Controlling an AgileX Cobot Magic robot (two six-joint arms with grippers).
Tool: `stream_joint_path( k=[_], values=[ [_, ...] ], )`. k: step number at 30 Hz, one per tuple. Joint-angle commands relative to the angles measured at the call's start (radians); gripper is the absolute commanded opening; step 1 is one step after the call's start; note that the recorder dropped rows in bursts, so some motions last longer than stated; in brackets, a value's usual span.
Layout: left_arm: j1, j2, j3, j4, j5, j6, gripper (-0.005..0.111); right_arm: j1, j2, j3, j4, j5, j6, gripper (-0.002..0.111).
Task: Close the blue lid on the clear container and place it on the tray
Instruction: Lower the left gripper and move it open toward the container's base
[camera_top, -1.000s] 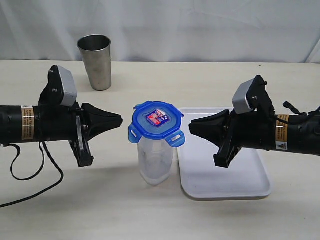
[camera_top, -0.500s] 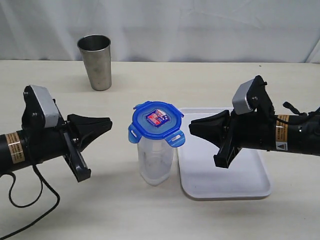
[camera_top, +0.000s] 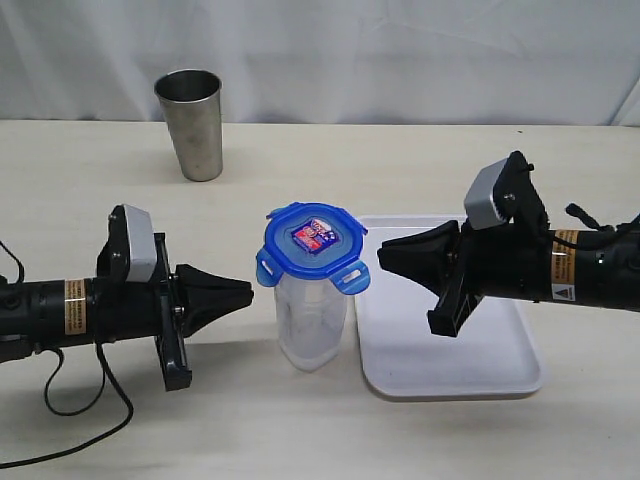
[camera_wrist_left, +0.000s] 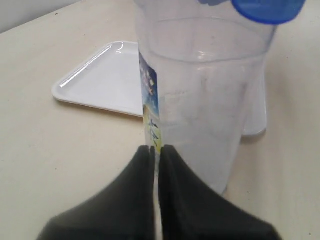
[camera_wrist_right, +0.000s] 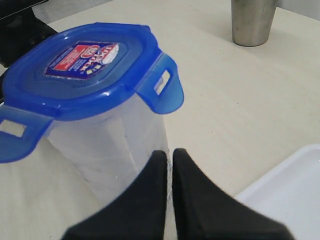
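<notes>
Though unlatched, lid (camera_top: 312, 242) atop cntr (camera_top: 312, 325)

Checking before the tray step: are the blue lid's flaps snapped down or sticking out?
Sticking out. The blue lid rests on the clear container, its flaps flared outward, unlatched.

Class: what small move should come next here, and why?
Probably open the left gripper and ease it around the container to hold it steady under the roundish blue plastic lid: the flaps splay outward on the tall clear plastic container, which the shut left gripper flanks.
</notes>
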Motion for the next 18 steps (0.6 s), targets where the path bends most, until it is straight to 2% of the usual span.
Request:
stream_joint_path(
  k=[1, 2, 3, 5, 9, 14, 18],
  values=[
    [0.0, 0.003, -0.005, -0.026, -0.011, 0.033, 0.047, 0.002, 0.0, -0.004, -0.003, 0.001, 0.001, 0.005],
    [0.0, 0.003, -0.005, -0.026, -0.011, 0.033, 0.062, 0.002, 0.0, -0.004, -0.003, 0.001, 0.001, 0.005],
    [0.0, 0.003, -0.005, -0.026, -0.011, 0.033, 0.083, 0.002, 0.0, -0.004, -0.003, 0.001, 0.001, 0.005],
    [-0.004, 0.003, -0.005, -0.026, -0.011, 0.033, 0.094, 0.002, 0.0, -0.004, -0.003, 0.001, 0.001, 0.005],
    [-0.056, 0.003, -0.005, -0.031, -0.011, 0.035, 0.094, 0.002, 0.0, -0.004, -0.003, 0.001, 0.001, 0.005],
    [-0.123, 0.003, -0.005, -0.123, 0.018, 0.084, 0.094, 0.002, 0.0, -0.004, -0.003, 0.004, 0.001, 0.005],
    [-0.15, 0.003, -0.005, -0.171, 0.028, 0.102, 0.094, 0.002, 0.0, -0.004, -0.003, 0.03, 0.005, 0.005]
  ],
)
